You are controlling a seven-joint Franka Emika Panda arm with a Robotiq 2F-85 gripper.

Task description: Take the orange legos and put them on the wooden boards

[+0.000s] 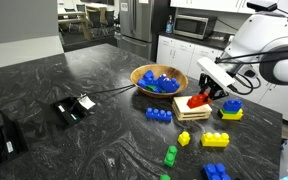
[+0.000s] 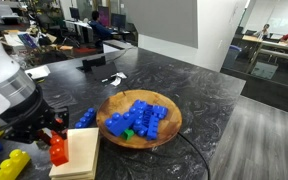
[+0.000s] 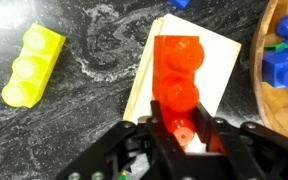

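Observation:
The orange legos are a short red-orange studded stack, held between my gripper's black fingers in the wrist view. They hang directly over the wooden boards, a pale tan square stack. In both exterior views the orange legos are at the edge of the wooden boards, with the gripper on them. I cannot tell if the legos touch the boards.
A round wooden bowl full of blue bricks stands beside the boards. A yellow brick lies next to the boards. More blue, yellow and green bricks lie on the dark marbled counter. A black device with cable sits further off.

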